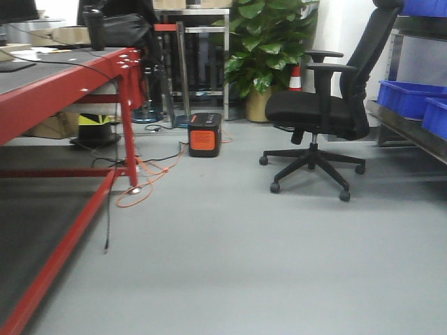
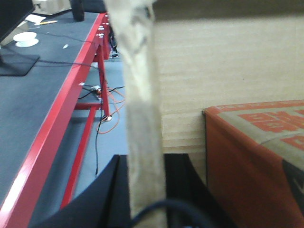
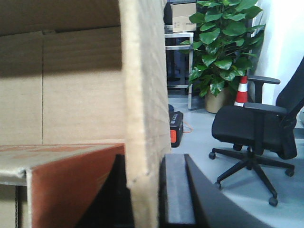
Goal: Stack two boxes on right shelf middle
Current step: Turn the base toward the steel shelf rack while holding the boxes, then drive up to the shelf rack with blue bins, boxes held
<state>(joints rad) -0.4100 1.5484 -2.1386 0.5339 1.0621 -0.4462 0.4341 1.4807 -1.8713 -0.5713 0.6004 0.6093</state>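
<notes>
Nearest, left gripper pinched shut on the upright left wall of the large brown carton, black fingers pressed to both faces of the cardboard. Right gripper clamped the same way on the opposite wall, fingers tight against its raw edge. Carton thus held between the two wrists, apart from the shelf. Inside it, tucked into a bottom corner against the corrugated far wall, an orange-printed box with a dark panel on one side.

Beyond the carton, along the left edge of the floor, a red-framed table with a dark matted top; orange cable looped at the foot of its leg. Toward the middle of the floor, a black-and-orange power unit. Right of that, a black office chair on castors. At the right edge, the shelf bearing blue bins. Farthest, at the far edge of the floor, a potted plant, a striped cone beside it, and a metal rack with a small carton on top.
</notes>
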